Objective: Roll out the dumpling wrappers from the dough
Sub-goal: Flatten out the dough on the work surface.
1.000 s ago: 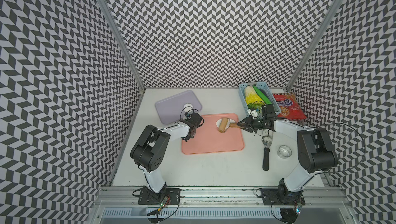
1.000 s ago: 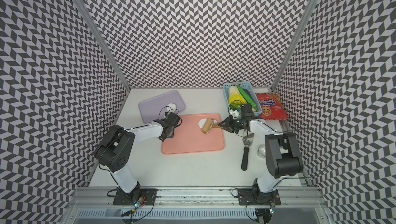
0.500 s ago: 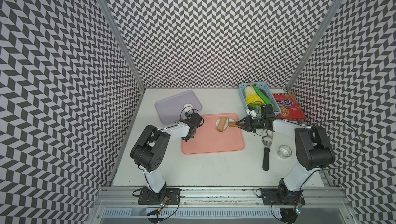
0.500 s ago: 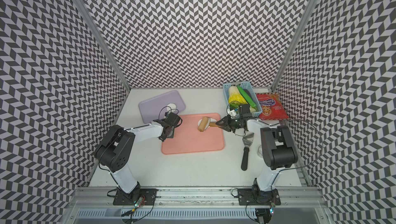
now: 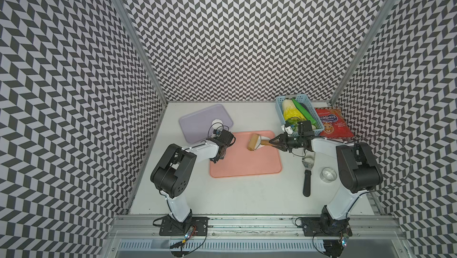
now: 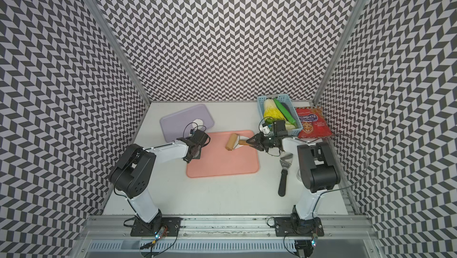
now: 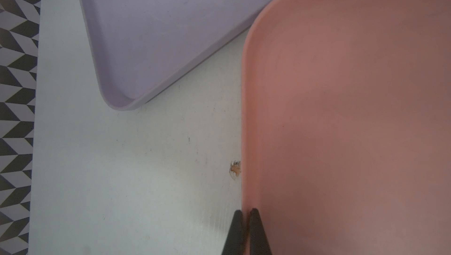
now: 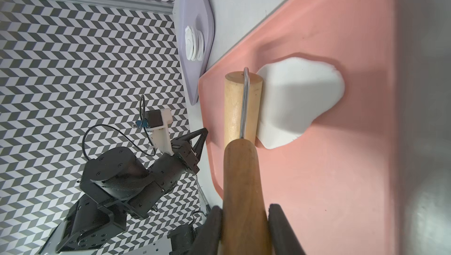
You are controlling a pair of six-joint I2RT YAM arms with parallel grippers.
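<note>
Right wrist, right pincer (image 8: 245,207) pinching roller (image 8: 240,104), roller shifted slightly across dough (image 8: 300,100), left pincer (image 7: 244,213) pressed together

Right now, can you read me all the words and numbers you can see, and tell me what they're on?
Red snack bag: big white wording across the front, turned round and too small to read for sure.
Same bag, smaller print under it: too blurred to read.
Everything else, in all views: no words, numbers or signs that I can see.
</note>
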